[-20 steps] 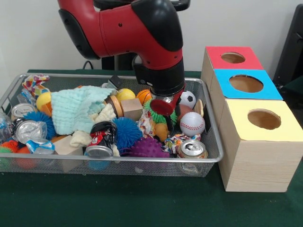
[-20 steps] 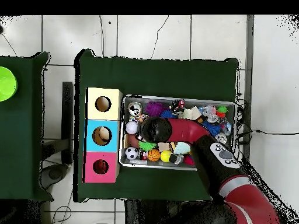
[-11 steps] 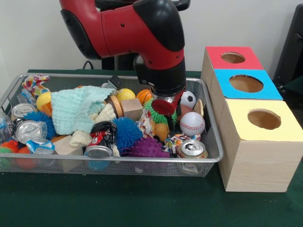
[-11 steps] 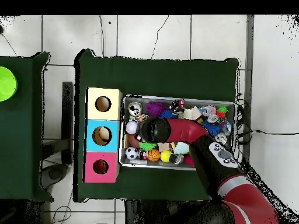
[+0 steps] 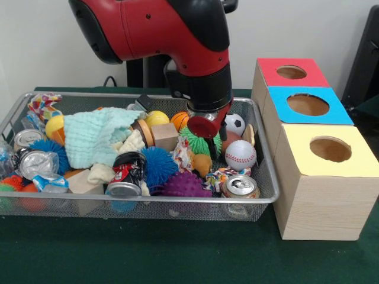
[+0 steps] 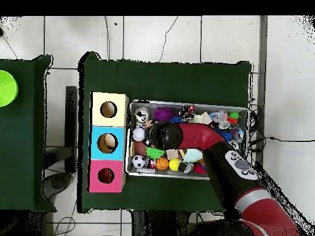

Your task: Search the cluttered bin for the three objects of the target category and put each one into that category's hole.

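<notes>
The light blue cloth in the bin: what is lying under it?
The light blue cloth lies over a cream rag and touches a yellow ball and a blue spiky ball. What lies beneath its middle is covered.

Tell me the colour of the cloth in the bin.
Pale mint green cloth; it shows best in the front view.

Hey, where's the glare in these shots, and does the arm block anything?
Front view: soft even light, bright glints on the can top and crushed can; the arm hides part of the bin's back right. Overhead view: the arm covers the bin's centre; the box holes look dark.
</notes>
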